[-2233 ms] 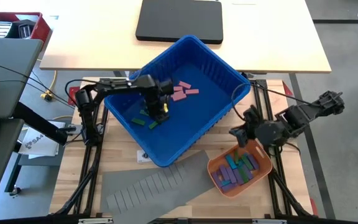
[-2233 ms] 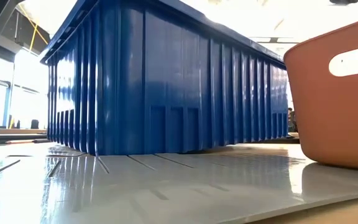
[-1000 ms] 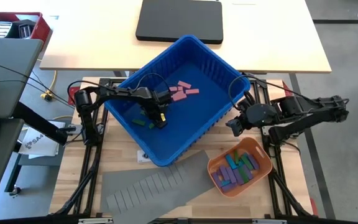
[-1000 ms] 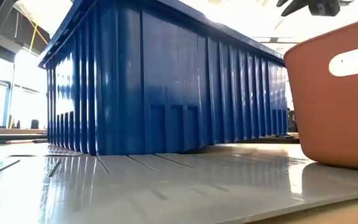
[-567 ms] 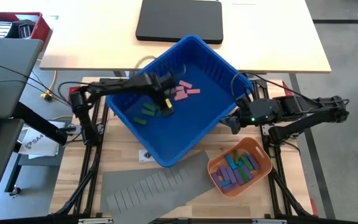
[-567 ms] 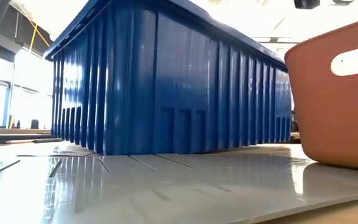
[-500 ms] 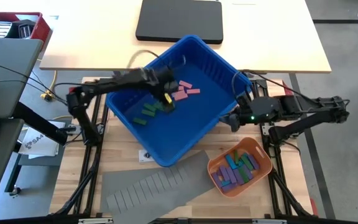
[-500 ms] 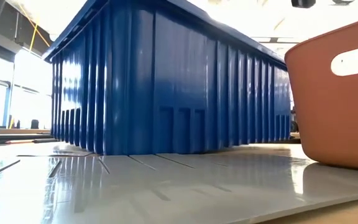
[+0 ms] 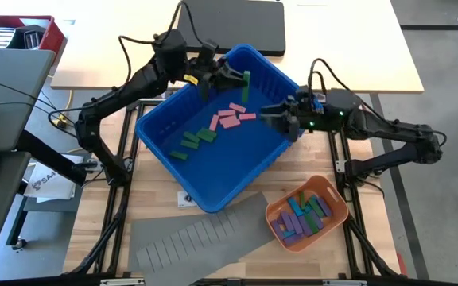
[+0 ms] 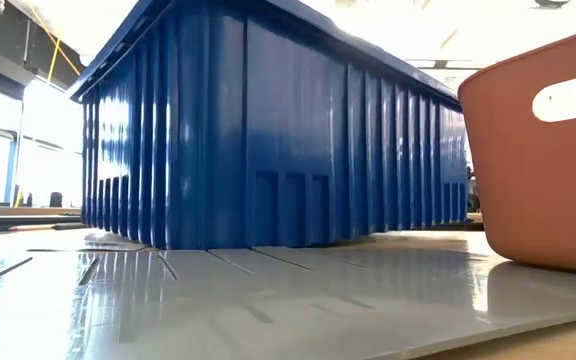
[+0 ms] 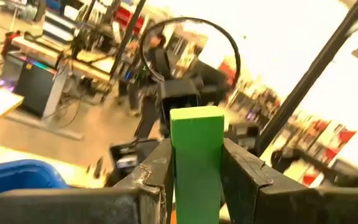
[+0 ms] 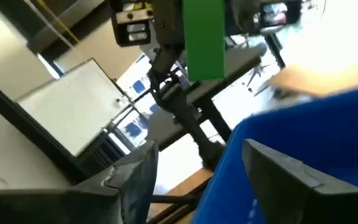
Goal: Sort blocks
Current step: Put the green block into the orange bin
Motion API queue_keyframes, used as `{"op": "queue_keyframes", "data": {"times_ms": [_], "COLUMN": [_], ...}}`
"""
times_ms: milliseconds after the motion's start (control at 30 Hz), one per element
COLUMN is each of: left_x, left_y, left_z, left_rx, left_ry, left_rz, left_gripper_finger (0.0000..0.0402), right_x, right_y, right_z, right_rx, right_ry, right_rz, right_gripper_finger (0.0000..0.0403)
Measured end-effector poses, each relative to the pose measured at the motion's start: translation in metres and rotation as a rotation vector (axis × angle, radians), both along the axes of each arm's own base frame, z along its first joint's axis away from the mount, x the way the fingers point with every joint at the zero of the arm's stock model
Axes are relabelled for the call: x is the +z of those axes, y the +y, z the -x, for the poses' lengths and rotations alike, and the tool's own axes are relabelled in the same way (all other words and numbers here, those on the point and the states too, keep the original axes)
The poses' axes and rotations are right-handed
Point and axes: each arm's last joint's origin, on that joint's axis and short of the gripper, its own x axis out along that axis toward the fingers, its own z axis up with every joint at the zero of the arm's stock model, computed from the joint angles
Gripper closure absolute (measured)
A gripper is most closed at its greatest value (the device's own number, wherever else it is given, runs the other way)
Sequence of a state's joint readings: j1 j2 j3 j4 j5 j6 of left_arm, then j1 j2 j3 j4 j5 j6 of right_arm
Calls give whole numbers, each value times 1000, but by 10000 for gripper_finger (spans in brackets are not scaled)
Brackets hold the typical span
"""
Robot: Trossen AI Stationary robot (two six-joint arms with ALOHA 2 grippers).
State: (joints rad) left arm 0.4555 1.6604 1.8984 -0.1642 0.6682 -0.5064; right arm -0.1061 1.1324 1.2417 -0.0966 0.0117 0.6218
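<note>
Low view: both arms out of sight; only the blue bin (image 10: 268, 130) wall and the orange tray (image 10: 538, 150) side show, contents hidden.
Left claw (image 9: 241, 83): raised over the bin's far rim, pinching an upright green block (image 9: 246, 82) between its fingers (image 11: 244, 177).
Right claw (image 9: 273, 115): spread, empty, over the bin's right side, facing that block.
Other blocks: pink (image 9: 230, 119) and green (image 9: 193, 143) pieces on the bin floor; mixed colours (image 9: 304, 214) in the tray.

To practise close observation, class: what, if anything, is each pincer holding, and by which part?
The left pincer clamps a green block by its upper end. The right pincer is open and holds nothing.
</note>
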Motion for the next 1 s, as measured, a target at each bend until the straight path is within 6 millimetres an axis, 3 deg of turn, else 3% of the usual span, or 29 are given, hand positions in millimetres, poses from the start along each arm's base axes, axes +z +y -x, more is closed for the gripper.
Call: {"op": "queue_keyframes", "data": {"times_ms": [233,600,700,833,900,1000], "left_x": [-11,-19,-19,-18,-18,-24], "left_y": [4,-6,-7,-7,-7,-4], "left_z": [-14,-25,-25,-25,-25,-23], "left_rx": [-8,-19,-20,-24,-22,-27], "left_ry": [36,63,61,51,48,103], "left_rz": [95,97,97,70,54,59], "left_gripper_finger": [316,316,316,315,301,240], "right_x": [18,24,27,29,30,27], "right_y": [-16,-26,-25,-25,-24,-20], "right_z": [-23,-41,-40,-36,-35,-30], "right_rx": [-82,-106,-99,-89,-82,-81], "right_ry": [74,184,169,154,147,192], "right_rz": [214,224,226,190,171,134], "right_gripper_finger": [170,177,211,299,301,301]}}
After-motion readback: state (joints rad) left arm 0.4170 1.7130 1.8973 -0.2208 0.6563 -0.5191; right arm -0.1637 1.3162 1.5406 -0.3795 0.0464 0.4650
